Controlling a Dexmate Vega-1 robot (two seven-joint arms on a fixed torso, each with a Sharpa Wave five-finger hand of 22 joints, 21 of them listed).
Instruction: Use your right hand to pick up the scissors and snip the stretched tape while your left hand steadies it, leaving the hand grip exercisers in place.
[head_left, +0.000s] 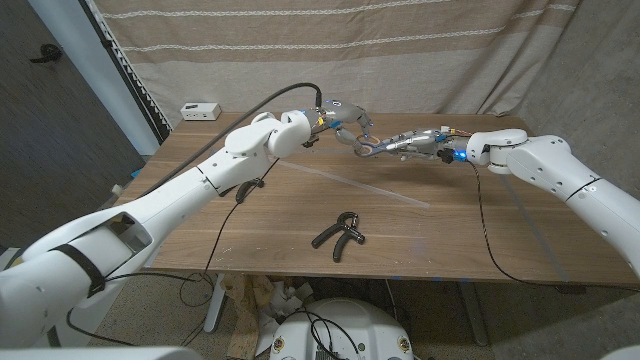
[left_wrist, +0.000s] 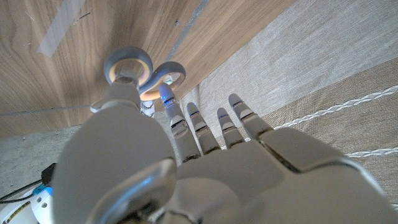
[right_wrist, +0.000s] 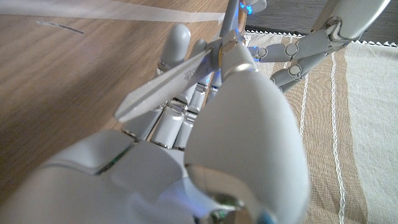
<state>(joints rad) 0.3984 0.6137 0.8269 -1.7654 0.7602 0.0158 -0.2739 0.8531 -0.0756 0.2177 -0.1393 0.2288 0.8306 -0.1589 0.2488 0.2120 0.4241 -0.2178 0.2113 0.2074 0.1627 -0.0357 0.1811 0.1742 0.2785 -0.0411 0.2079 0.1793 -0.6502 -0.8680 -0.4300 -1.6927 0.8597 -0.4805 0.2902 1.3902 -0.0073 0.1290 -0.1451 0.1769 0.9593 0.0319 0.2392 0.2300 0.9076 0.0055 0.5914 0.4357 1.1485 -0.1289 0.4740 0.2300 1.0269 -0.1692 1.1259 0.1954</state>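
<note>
Currently held above the far middle of the table (head_left: 470, 235): scissors (head_left: 380, 149) pinched in the right hand (head_left: 425, 143), blades lying along its fingers. Left hand (head_left: 345, 122) just beside, fingers bent and slightly apart, thumb tip at the scissors' loops; gripping or merely touching, cannot tell. Tape (head_left: 370, 187) stretched flat nearer, unsteadied. Risks: fumbling the scissors between both hands and dropping them; snipping slack tape that folds instead of parting; nudging the near hand grip exerciser (head_left: 338, 232) while coming down.
</note>
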